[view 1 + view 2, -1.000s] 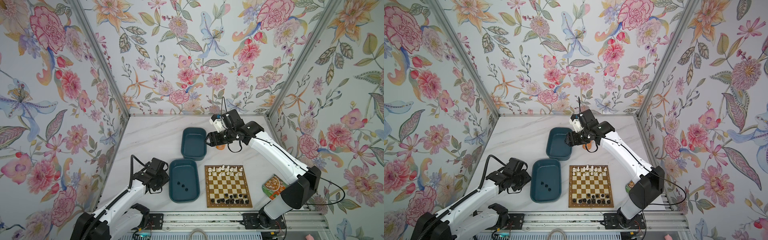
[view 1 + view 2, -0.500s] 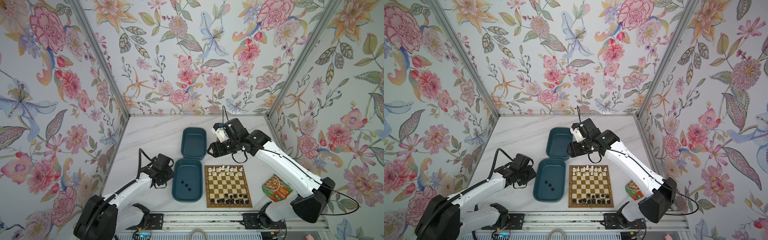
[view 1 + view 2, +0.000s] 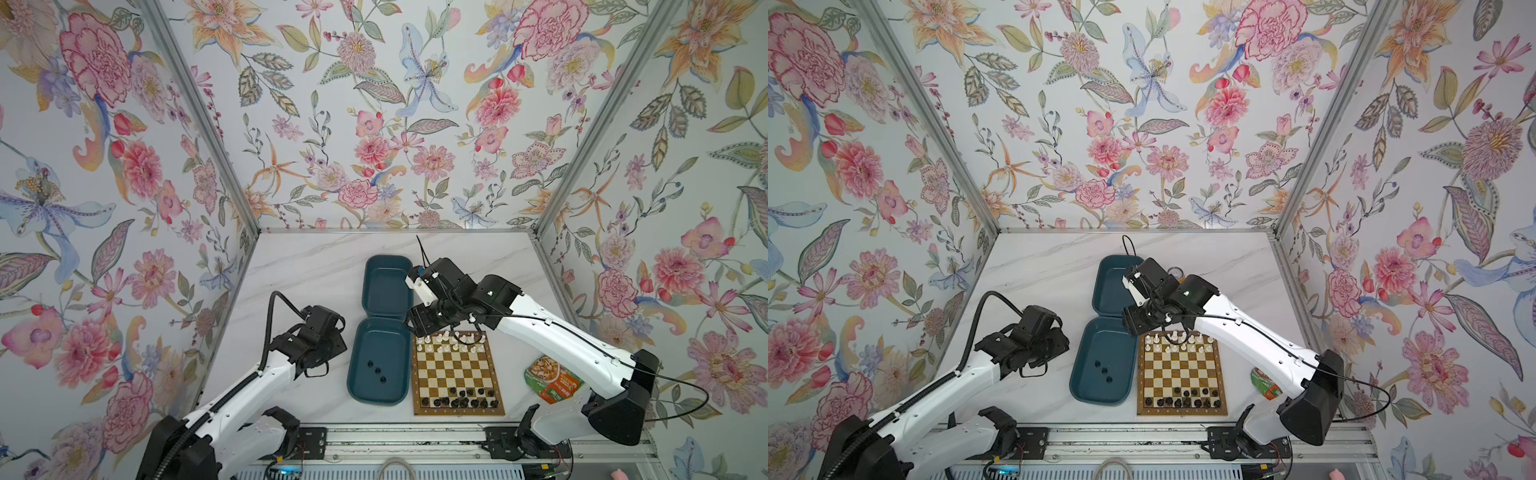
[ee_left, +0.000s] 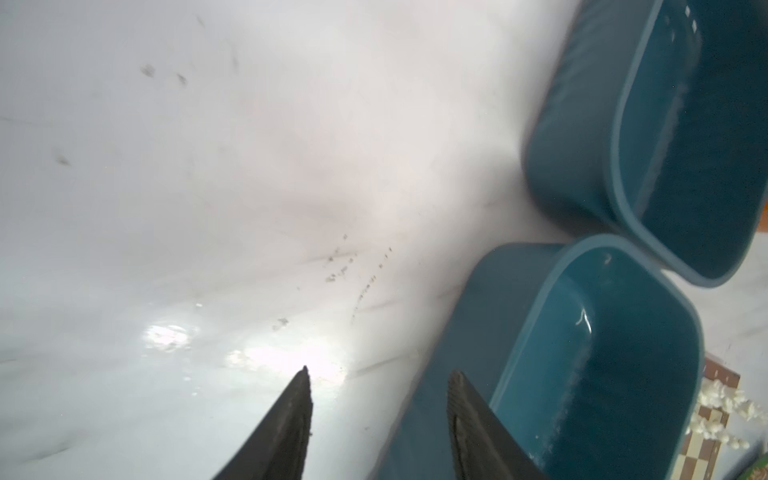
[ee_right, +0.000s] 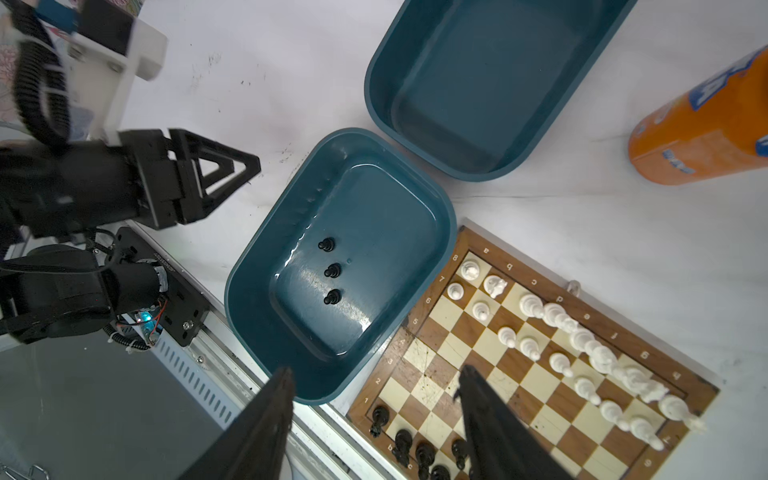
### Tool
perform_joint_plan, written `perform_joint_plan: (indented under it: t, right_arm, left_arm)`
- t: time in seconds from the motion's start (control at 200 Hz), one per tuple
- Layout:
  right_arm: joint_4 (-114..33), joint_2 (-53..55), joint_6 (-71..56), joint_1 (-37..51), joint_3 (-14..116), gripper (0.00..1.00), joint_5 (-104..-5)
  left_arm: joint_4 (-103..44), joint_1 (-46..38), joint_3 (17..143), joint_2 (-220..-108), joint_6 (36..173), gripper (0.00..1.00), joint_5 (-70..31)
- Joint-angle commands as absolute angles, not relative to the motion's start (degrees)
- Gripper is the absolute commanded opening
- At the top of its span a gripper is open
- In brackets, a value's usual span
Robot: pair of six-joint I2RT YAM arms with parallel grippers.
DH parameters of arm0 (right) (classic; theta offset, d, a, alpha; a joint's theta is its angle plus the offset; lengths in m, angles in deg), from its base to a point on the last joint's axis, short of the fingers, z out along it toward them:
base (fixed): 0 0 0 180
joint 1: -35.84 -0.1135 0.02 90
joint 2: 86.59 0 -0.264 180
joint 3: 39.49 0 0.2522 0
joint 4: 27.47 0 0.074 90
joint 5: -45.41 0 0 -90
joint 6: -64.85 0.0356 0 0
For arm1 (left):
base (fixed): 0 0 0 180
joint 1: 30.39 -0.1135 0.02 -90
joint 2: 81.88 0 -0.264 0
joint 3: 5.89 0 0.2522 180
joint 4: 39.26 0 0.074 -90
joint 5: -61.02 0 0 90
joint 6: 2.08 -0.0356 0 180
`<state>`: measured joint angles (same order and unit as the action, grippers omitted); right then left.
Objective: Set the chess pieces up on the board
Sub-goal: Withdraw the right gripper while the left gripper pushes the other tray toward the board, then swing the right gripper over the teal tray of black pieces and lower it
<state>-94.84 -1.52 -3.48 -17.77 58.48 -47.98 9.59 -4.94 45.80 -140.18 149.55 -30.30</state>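
1. Currently the left gripper (image 4: 380,370) has its fingers partly spread with nothing between them. It is low over the bare table (image 4: 208,187), just beside the outer wall of the near tray (image 4: 478,311).
2. Right gripper (image 5: 376,370): fingers apart, empty, high above where that tray meets the board (image 5: 451,347).
3. Three loose black pieces (image 5: 331,272) stand in a line on the near tray's floor. White pieces (image 5: 561,320) fill the board's far rows. Placed black pieces (image 5: 415,449) line its near edge, and their front row looks short.
4. Judgement: the far tray (image 5: 478,104) is empty, so white is finished. The right arm looks staged to fetch black.
5. The orange can (image 5: 702,120) and the food pack (image 3: 550,380) lie off the route. The tray wall and the left arm beside it could crowd a reach.
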Motion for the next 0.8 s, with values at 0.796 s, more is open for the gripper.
perform_joint_plan:
  t: [0.796]
  right_arm:
    - [-89.4,28.19,6.2,-31.7,66.0,0.27,-44.82]
  left_arm:
    - [7.68,-35.45,61.57,-149.11,118.68,0.6,-23.05]
